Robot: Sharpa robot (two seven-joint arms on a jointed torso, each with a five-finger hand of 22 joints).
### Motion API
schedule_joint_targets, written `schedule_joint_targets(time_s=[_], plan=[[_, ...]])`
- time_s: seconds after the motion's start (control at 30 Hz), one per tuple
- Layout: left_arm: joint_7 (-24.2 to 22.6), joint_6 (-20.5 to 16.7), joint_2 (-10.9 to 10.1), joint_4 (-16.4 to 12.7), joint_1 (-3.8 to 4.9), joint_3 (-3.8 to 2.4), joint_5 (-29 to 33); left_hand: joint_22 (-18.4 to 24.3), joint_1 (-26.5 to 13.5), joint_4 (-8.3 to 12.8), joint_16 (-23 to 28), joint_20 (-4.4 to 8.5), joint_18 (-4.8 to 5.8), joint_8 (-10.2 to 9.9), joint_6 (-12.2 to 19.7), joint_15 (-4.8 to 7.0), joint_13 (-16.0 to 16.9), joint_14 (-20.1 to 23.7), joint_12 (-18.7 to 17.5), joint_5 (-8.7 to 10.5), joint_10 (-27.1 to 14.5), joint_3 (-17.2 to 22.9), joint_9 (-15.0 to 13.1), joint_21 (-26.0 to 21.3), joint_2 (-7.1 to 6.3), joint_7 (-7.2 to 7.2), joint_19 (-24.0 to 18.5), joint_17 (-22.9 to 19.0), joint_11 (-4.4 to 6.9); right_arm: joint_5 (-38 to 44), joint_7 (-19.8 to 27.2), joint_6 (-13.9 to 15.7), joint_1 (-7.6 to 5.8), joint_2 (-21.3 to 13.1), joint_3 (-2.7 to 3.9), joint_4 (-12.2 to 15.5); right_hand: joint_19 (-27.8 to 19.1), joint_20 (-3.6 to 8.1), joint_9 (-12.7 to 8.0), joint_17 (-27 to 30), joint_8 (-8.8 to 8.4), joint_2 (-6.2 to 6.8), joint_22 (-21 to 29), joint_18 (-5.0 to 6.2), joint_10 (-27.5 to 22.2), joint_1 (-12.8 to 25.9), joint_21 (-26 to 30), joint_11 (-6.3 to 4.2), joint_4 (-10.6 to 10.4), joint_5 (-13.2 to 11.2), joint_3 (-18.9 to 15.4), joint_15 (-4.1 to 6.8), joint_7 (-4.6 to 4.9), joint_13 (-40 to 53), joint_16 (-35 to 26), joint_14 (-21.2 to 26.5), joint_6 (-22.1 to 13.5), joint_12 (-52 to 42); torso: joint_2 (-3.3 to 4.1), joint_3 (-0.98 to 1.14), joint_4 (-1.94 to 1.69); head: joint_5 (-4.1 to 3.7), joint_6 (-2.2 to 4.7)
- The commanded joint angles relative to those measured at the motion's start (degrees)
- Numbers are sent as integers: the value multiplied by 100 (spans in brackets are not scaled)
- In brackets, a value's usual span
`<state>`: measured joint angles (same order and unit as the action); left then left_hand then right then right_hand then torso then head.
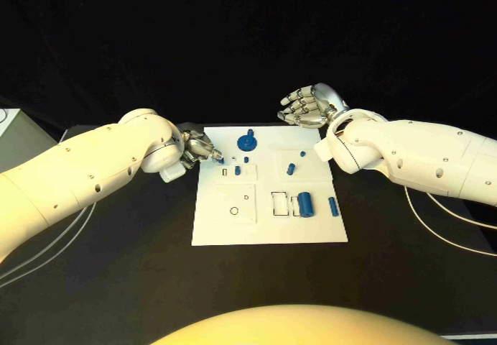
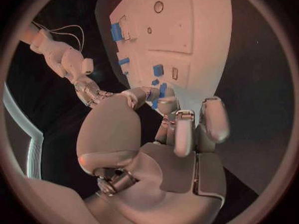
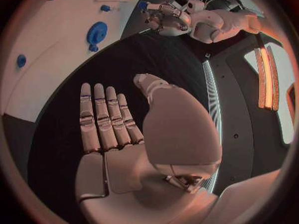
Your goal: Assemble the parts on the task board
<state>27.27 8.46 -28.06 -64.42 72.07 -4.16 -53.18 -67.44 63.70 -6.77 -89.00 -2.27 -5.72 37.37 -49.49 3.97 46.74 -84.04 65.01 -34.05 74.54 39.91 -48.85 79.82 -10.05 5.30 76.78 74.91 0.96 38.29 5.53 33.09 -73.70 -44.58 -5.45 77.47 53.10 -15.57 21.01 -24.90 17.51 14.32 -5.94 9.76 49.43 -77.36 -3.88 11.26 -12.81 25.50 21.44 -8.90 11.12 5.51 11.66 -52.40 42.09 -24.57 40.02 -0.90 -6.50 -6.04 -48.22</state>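
The white task board point(image 1: 269, 228) lies mid-table. My left hand point(image 1: 194, 151) is at the board's far left edge, thumb and a finger pinching a small blue part point(image 1: 220, 160) just over the board; the same part point(image 2: 161, 90) shows between its fingertips. My right hand point(image 1: 309, 105) hovers past the board's far edge, fingers point(image 3: 104, 118) straight and holding nothing. On the board lie a round blue piece point(image 1: 248, 141), a blue cylinder point(image 1: 306, 204), a slim peg point(image 1: 332, 206) and four small blue pieces point(image 1: 291, 169) point(image 1: 237, 171) point(image 1: 300, 153).
Outlined slots point(image 1: 279, 203) and a small ring mark point(image 1: 234, 210) sit on the board's near half. A pale box point(image 1: 11, 123) stands at the table's far left. Thin cables point(image 1: 456, 230) trail under the right arm. Black table point(image 1: 124, 273) surrounds the board.
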Motion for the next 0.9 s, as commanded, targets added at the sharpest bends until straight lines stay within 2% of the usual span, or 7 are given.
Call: schedule_joint_targets(time_s=[0.03, 0.1, 0.33, 0.5, 0.63, 0.9], plan=[[128, 767, 99, 108, 53, -3, 165, 9, 29, 879, -29, 26, 79, 38, -241, 49, -2, -550, -36, -14, 15, 884, -5, 26, 27, -212, 18, 1348, 35, 12, 55, -57, 1, 12, 2, -4, -42, 12, -6, 7, 36, -65, 6, 80, -47, -8, 0, 3, 5, 39, -44, -17, 359, -5, -35, 32, -33, -40, 1, -1, -3, 4, 5], [181, 959, 198, 231, 98, -2, 22, 9, 32, 885, -30, 26, 80, 37, -243, 49, -3, -551, -38, -17, 15, 887, -4, 25, 24, -212, 17, 1351, 35, 12, 55, -56, 1, 22, 2, -7, -42, 12, -6, 7, 36, -65, 6, 80, -47, -8, 0, 3, 5, 39, -44, -17, 359, -5, -35, 32, -33, -40, 4, -1, 2, 12, 8], [253, 1009, 402, 514, 186, 39, -485, -4, 40, 904, -35, 28, 83, 32, -249, 49, 4, -554, -39, -31, 21, 898, -3, 31, 17, -212, 23, 1361, 35, 12, 53, -53, 1, 30, 2, -11, -42, 12, -6, 7, 36, -65, 6, 80, -47, -8, 0, 3, 5, 39, -44, -17, 359, -5, -35, 32, -33, -40, -1, -1, -6, 23, -2], [271, 870, 484, 630, 221, 106, -633, -41, 29, 923, -41, 31, 91, 26, -277, 49, 3, -558, -44, -122, 47, 918, -3, 49, 10, -211, 43, 1376, 35, 11, 53, -54, 1, 41, 2, -12, -42, 12, -6, 7, 36, -65, 6, 80, -47, -8, 0, 3, 5, 39, -44, -17, 359, -5, -35, 32, -33, -40, 1, 1, -3, 48, -2], [266, 696, 537, 668, 234, 175, -696, -43, 13, 927, -37, 32, 92, 25, -288, 49, 5, -555, -45, -170, 58, 919, -6, 51, 4, -212, 44, 1366, 35, 11, 53, -53, 1, 49, 2, -12, -42, 12, -6, 7, 36, -65, 6, 80, -47, -8, 0, 3, 5, 39, -44, -17, 359, -5, -35, 32, -33, -40, 6, -9, -2, 54, -10], [252, 423, 562, 625, 234, 231, -776, -55, 6, 930, -30, 33, 94, 25, -295, 51, -2, -551, -51, -206, 61, 921, -8, 58, 1, -213, 52, 1351, 37, 11, 55, -56, 1, 59, 2, -13, -42, 12, -6, 7, 36, -65, 6, 80, -47, -8, 0, 3, 5, 39, -44, -17, 359, -5, -35, 32, -33, -40, 4, -13, -6, 78, -19]])
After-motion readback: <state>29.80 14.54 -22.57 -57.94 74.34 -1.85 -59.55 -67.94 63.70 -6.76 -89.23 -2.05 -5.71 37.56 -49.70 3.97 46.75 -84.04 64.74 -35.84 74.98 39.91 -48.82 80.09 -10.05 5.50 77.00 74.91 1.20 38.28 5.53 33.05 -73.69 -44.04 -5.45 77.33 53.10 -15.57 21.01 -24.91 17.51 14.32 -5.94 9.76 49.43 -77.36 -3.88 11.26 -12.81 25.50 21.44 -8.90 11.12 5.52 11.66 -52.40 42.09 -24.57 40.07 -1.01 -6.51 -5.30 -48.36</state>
